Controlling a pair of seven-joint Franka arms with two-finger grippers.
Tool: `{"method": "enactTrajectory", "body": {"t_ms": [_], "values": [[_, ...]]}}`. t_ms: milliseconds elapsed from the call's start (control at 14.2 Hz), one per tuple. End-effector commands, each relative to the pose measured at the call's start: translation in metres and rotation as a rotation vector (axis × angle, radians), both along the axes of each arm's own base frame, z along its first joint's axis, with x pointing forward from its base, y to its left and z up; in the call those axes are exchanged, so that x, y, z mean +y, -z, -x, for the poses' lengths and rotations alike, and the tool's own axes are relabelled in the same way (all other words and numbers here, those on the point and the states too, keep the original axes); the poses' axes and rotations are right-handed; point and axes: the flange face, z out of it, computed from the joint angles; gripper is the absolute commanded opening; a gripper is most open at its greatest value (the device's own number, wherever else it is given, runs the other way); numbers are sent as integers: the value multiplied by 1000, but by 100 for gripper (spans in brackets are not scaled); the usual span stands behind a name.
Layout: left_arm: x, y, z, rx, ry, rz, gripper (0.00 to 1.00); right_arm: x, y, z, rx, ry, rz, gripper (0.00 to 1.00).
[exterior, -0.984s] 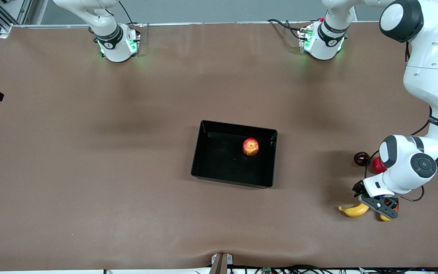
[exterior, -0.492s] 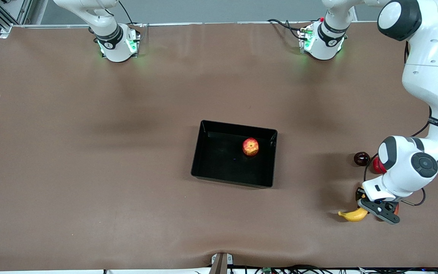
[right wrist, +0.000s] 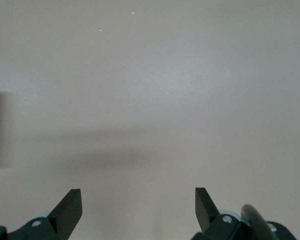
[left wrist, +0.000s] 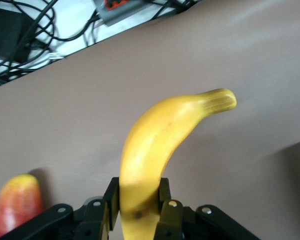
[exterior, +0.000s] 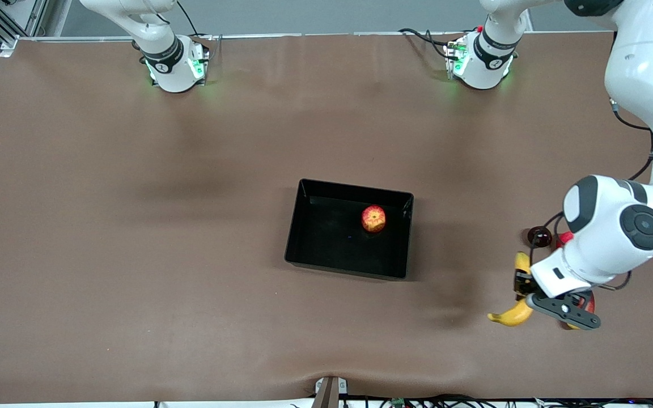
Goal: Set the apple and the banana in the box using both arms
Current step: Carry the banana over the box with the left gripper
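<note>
Brown tabletop (exterior: 134,238), matte, running between my two bases at the top of the front view. Item: right gripper (right wrist: 138,207), jaws wide and holding nothing, over bare tabletop; that arm waits. Item: the box (exterior: 297,226), black, shallow, at mid-table, upright walls. Item: the apple (exterior: 373,219), already inside the box, resting close to the wall toward my left arm's end. Item: the banana (left wrist: 157,145), clamped around its middle in my left gripper (left wrist: 138,212), jaws narrowed on it, lifted over the tabletop at my left arm's end, both ends sticking out. Item: elongated red-yellow fruit (left wrist: 17,205) on the tabletop just beside that gripper; dark round fruit (exterior: 539,236) and a red one close by. Handling note: I judge the grip roughly central, but the free ends may swing; carry level and unhurried, clear the box wall with height to spare, lower into the open floor away from the apple, then release low.
</note>
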Motion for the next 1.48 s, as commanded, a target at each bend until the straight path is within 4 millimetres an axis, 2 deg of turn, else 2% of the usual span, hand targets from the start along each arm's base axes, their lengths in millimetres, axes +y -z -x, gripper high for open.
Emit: {"method": "enactTrajectory", "body": {"t_ms": [0, 281, 492, 633, 703, 844, 914, 1125, 1266, 1406], "values": [[-34, -27, 16, 29, -87, 35, 0, 0, -4, -2, -7, 11, 2, 100], [-100, -53, 38, 85, -221, 120, 0, -3, -5, -2, -8, 8, 3, 100], [-165, -62, 62, 117, -291, 141, 0, 5, -6, -3, -11, -1, 7, 100], [-219, -64, 85, 134, -336, 151, 0, 2, -5, -2, -9, 6, 1, 100], [-254, -63, 103, 145, -359, 157, 0, 2, -5, -2, -9, 6, 1, 100], [-313, -54, 140, 156, -419, 140, 0, 4, -6, -2, -10, 1, 1, 100], [-333, -48, 153, 148, -444, 129, 0, 4, -6, -2, -12, 0, 1, 100], [-396, -11, 195, 119, -475, 90, 0, 6, -6, -2, -10, -2, 1, 100], [-414, 19, 207, 113, -494, 65, 0, 6, -6, -2, -10, -2, 1, 100], [-424, 47, 213, 102, -484, 39, 0, 6, -6, -2, -10, 0, 1, 100]]}}
